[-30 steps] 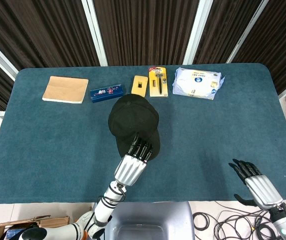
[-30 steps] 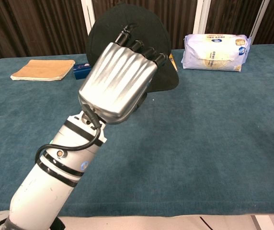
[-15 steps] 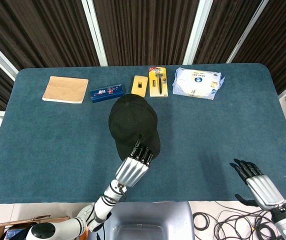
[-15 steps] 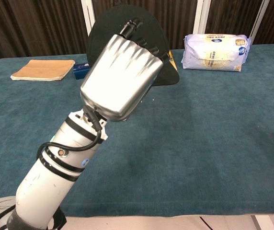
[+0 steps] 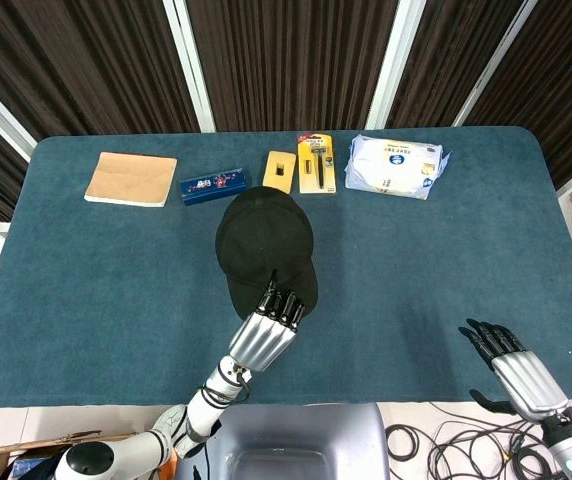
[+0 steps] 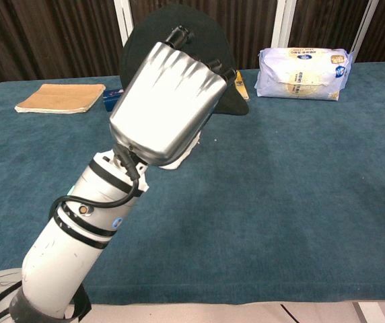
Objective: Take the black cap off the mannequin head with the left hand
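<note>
Gripping the brim of the matte black fabric cap point(image 5: 264, 240), ribbed silver left hand point(image 5: 266, 332). Right hand point(image 5: 511, 365) loose, empty, near tabletop's front right corner.

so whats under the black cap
The black cap covers a white mannequin head: a bit of it shows below the left hand in the chest view. The left hand reaching to its brim and the blue table around it are also visible.
</note>
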Robot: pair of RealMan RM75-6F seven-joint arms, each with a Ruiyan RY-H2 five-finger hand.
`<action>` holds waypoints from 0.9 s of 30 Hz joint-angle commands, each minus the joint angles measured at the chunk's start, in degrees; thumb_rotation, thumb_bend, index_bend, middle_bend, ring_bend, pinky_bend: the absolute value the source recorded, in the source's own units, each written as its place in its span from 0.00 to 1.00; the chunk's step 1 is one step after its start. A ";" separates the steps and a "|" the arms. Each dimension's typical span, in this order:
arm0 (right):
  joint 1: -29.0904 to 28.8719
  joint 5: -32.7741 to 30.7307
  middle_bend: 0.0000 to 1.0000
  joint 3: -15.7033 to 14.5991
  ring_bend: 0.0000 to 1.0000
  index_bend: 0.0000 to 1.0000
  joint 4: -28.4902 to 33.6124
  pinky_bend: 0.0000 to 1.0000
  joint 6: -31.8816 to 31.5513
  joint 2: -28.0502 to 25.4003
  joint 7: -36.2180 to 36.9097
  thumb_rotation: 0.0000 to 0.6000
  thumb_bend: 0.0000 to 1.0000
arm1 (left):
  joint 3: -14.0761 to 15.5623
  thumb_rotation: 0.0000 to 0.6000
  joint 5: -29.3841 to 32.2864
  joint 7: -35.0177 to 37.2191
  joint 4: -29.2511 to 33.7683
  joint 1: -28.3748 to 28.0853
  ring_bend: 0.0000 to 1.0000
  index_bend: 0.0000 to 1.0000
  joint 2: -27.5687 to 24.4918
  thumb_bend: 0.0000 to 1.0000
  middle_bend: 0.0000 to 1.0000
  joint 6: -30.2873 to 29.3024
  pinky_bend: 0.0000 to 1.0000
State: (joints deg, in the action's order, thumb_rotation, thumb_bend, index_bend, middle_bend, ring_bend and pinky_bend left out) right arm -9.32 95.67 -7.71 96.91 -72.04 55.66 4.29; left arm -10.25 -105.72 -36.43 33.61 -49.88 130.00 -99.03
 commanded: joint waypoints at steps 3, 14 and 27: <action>0.09 0.12 0.00 -0.12 0.00 0.00 -0.02 0.09 -0.09 -0.14 -0.03 1.00 0.21 | -0.01 1.00 -0.84 2.65 -2.77 -2.61 0.66 0.75 0.00 0.60 0.88 -3.26 0.29; 0.08 0.25 0.00 -0.16 0.00 0.00 -0.24 0.10 -0.35 -0.66 1.11 1.00 0.21 | -3.28 1.00 1.41 6.77 -3.84 -7.73 0.67 0.75 -2.16 0.62 0.88 -6.66 0.42; -0.15 -0.09 0.00 -0.17 0.00 0.00 -0.08 0.10 0.56 -0.34 -0.05 1.00 0.20 | -6.95 1.00 3.04 2.29 7.69 -9.99 0.67 0.75 -14.72 0.64 0.87 -7.54 0.48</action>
State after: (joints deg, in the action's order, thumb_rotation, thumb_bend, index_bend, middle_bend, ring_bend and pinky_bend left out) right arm -9.44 95.65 -7.90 96.81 -71.56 55.28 4.32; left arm -16.29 -103.02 -32.74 38.90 -59.46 117.81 -106.69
